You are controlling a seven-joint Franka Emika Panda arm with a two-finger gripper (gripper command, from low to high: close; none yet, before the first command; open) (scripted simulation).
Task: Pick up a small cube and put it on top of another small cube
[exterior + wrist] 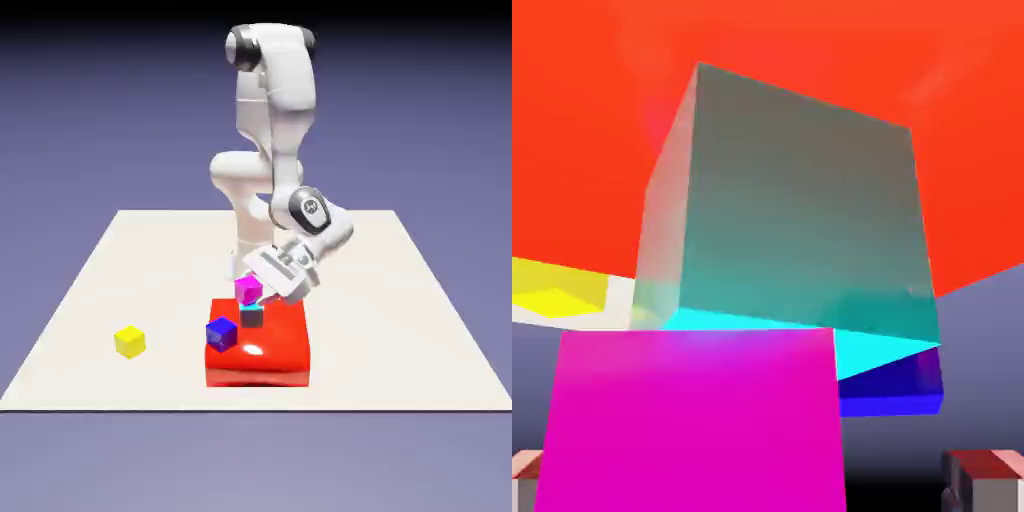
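Note:
The small magenta-pink cube [248,289] rests on top of another small cube [252,316], which has a cyan top and dark sides and stands on the large flat red block [270,355]. My gripper [264,286] is tilted around the pink cube. In the hand view the pink cube [692,420] fills the lower left, lying against the cyan face of the dark-sided cube [792,200]. My gripper [752,485] is open. The right fingertip [982,480] stands clear of the pink cube. The left fingertip [526,478] sits at its edge.
A dark blue cube [221,333] stands on the red block just to the exterior view's left of the stack and shows in the hand view [902,385]. A yellow cube [129,341] lies on the white table [400,300], farther toward the exterior view's left.

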